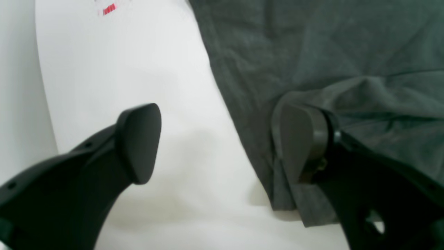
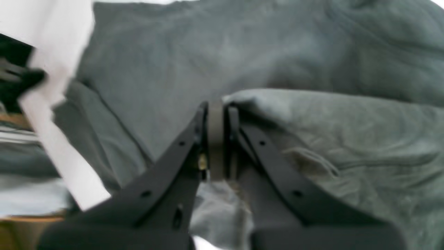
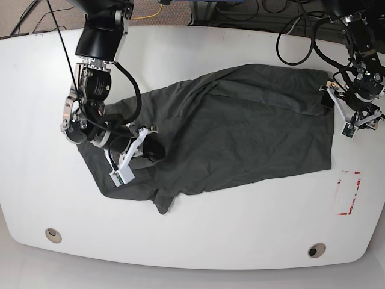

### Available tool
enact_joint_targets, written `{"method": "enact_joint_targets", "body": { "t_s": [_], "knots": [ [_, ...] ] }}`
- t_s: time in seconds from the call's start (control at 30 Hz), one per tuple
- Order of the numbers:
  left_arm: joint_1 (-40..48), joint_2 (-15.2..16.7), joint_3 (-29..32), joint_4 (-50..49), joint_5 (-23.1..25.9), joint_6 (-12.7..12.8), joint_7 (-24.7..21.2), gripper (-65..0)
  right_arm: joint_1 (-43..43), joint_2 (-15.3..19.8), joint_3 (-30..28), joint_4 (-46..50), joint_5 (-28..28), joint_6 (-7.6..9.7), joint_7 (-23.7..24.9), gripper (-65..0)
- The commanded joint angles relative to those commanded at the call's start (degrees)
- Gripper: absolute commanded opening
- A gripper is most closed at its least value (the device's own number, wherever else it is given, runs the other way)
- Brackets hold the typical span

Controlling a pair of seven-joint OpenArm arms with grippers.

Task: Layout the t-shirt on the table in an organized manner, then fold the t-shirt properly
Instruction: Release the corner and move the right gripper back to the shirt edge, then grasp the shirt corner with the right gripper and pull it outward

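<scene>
The dark charcoal t-shirt point(image 3: 240, 132) lies spread and wrinkled across the middle of the white table point(image 3: 210, 241). My right gripper point(image 3: 155, 149), at the shirt's left part, is shut on a raised fold of the fabric. In the right wrist view the gripper point(image 2: 216, 139) pinches that fold of the shirt point(image 2: 208, 52). My left gripper point(image 3: 328, 98) is at the shirt's right edge. In the left wrist view it point(image 1: 218, 142) is open, one finger over bare table point(image 1: 121, 69), the other over the shirt's edge point(image 1: 312, 52).
A red tape rectangle point(image 3: 348, 192) marks the table right of the shirt's near corner; it also shows in the left wrist view point(image 1: 109, 8). Two grommet holes point(image 3: 53, 234) point(image 3: 317, 250) sit near the front edge. Cables point(image 3: 289, 18) hang behind the table.
</scene>
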Motion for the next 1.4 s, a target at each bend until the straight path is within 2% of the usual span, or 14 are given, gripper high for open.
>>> {"method": "enact_joint_targets", "body": {
  "t_s": [0.07, 0.13, 0.17, 0.23, 0.33, 0.4, 0.67, 0.73, 0.8, 0.93, 1.1, 1.17, 1.33, 1.4],
  "knots": [
    [0.0, 0.0, 0.0, 0.0, 0.0, 0.0, 0.0, -14.4, 1.7, -0.2, 0.0, -3.3, 0.0, -0.18, 0.1, -49.9],
    [0.1, 0.0, 0.0, 0.0, 0.0, 0.0, 0.0, -14.4, 3.0, -0.1, 0.0, -5.9, 0.1, -0.26, 0.2, -33.8],
    [0.1, 0.0, 0.0, 0.0, 0.0, 0.0, 0.0, -14.4, 3.1, 0.0, 0.0, -6.0, 0.1, -0.26, 0.2, -30.1],
    [0.1, 0.0, 0.0, 0.0, 0.0, 0.0, 0.0, -14.4, 2.9, 0.8, 0.0, -5.1, 0.1, -0.35, 0.2, -12.2],
    [0.1, 0.0, 0.0, 0.2, 0.0, 0.0, 0.0, -14.4, 2.0, 3.4, 0.0, -1.6, 0.1, -0.35, -0.2, -1.1],
    [0.1, 0.0, -0.1, 0.4, 0.0, 0.0, 0.0, -14.4, 0.6, 5.1, 0.0, 0.9, 0.1, -0.35, -0.2, -0.8],
    [1.5, -0.7, -6.2, 5.9, -0.4, 0.0, 0.0, -14.4, -6.9, 19.3, 0.6, 8.4, 0.1, 0.26, 0.5, -6.3],
    [1.6, -0.6, -8.4, 6.3, -0.4, 0.0, 0.0, -14.4, -9.1, 22.6, 0.6, 8.8, 0.1, 0.26, 2.2, -6.7],
    [1.7, -0.6, -9.7, 6.3, -0.4, 0.0, 0.0, -14.4, -10.7, 24.5, 0.6, 8.7, 0.1, 0.26, 4.0, -6.5],
    [3.1, -0.5, -11.3, 6.1, -0.4, 0.0, 0.0, -14.4, -15.7, 28.4, 0.6, 8.2, 0.0, 0.26, 10.8, -6.5],
    [4.9, 0.3, -11.2, 6.2, -0.4, 0.0, -0.3, -14.4, -17.1, 30.4, 0.3, 2.6, 0.0, 0.44, 15.5, -6.5],
    [4.9, 0.6, -11.4, 6.1, -0.4, 0.0, -0.3, -14.4, -17.1, 30.4, 0.3, 0.2, 0.0, 1.49, 16.6, -6.5],
    [4.9, 0.7, -11.2, 6.1, -0.4, 0.0, -0.2, -14.4, -16.4, 30.4, 0.2, -6.6, 0.0, 6.59, 18.9, -6.7],
    [4.9, 0.8, -11.2, 6.1, -0.4, 0.0, -0.2, -14.4, -15.5, 30.4, 0.1, -7.8, 0.0, 7.74, 19.4, -6.7]
  ]
}}
